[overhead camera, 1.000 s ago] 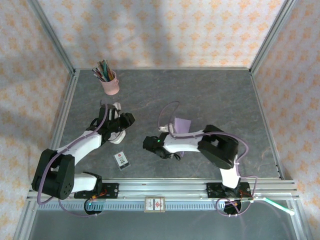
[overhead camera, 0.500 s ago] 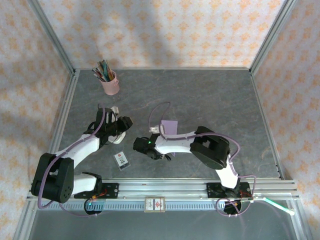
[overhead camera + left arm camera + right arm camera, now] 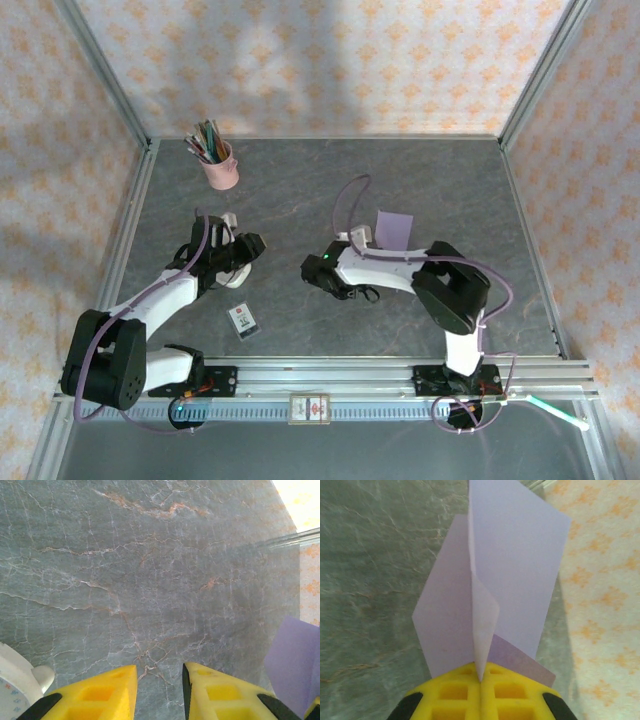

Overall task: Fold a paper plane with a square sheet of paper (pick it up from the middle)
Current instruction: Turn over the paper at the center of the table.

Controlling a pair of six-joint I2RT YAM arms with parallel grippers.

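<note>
Worktop [image 3: 420,180]: grey marbled slab, patterned walls on three sides, aluminium rail [image 3: 330,375] along the near edge. Right arm [image 3: 450,290] is bent back toward centre; left arm [image 3: 150,300] reaches up the left side. Lavender paper sheet [image 3: 393,228], partly folded, is up off the worktop right of centre. In the right wrist view its crease [image 3: 479,630] is pinched in the right gripper [image 3: 481,680], yellow fingers [image 3: 455,692] clamped together on it, flaps standing up and fanned to both sides. Left gripper [image 3: 160,672] is low over bare slab, fingers [image 3: 107,692] apart with only worktop showing through the gap; a paper edge [image 3: 295,665] shows off to its right. Pink cup of pens [image 3: 220,165] sits at the far left, well apart from the paper. Small white printed card [image 3: 243,319] lies flat near the rail, just beside the left forearm.
</note>
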